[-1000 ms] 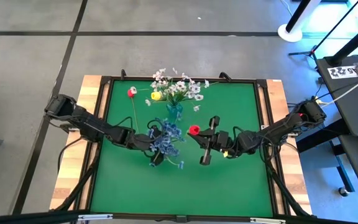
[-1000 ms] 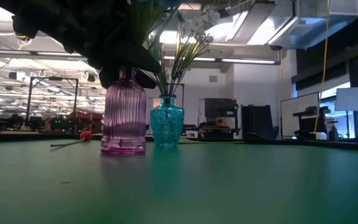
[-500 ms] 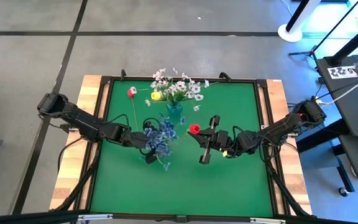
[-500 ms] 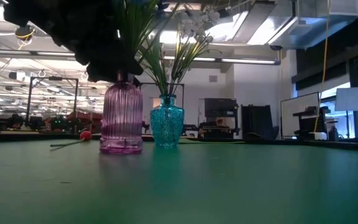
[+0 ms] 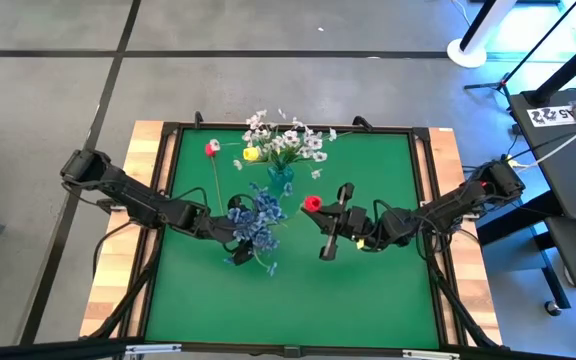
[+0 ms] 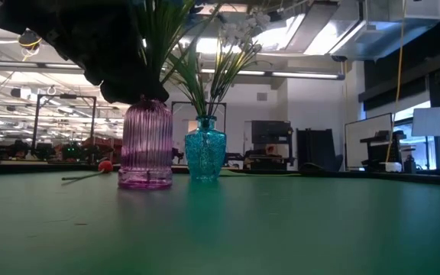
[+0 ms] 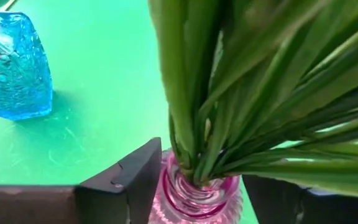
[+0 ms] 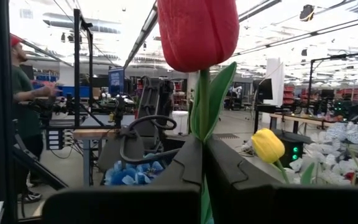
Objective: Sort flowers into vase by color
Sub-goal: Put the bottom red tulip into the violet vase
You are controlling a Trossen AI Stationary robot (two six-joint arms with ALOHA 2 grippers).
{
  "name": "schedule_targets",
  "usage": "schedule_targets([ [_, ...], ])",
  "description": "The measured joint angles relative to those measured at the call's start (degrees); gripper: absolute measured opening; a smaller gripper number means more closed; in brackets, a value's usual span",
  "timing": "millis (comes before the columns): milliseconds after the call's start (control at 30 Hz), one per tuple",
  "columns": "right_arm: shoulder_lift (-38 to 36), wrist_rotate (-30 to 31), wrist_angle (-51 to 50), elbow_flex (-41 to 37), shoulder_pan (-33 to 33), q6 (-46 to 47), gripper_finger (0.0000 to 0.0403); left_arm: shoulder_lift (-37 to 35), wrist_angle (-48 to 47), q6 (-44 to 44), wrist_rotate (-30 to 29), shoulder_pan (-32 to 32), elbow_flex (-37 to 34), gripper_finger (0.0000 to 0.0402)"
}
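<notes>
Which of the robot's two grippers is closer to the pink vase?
The left. Its gripper straddles the pink vase, fingers either side of the neck. The right gripper is off to the side, holding a red tulip.

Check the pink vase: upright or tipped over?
Upright. In the low view the pink vase stands flat on the green table beside the blue vase, with green stems rising from its neck.

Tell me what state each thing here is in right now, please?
Ribbed pink glass vase: upright, holding the blue flower bunch.
Teal glass vase: upright, holding white blossom sprays.
Red tulip bud on a green stem: clamped upright in the right gripper.
Second red flower: lying on the mat.
Left gripper: fingers either side of the pink vase's neck.
</notes>
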Motion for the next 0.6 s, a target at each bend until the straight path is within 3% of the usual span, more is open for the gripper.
schedule_targets([
  [267,0.0,-0.7,-3.1,1.9,-0.2,0.2,0.0003,-0.3,-0.4,1.3,-0.6,0.0,0.0,0.0177],
  [400,0.0,-2.3,-6.0,2.5,-0.8,2.3,0.0003,0.0,0.4,0.6,-1.2,0.0,0.0,0.0138],
  [467,0.0,-3.9,-6.1,2.5,-1.4,4.4,0.0003,0.9,2.5,0.5,-1.3,0.0,0.0,0.0119],
  [600,0.0,-5.1,-6.0,2.6,-2.8,5.0,0.0003,4.5,9.4,2.0,-0.3,0.0,0.0,0.0119],
])
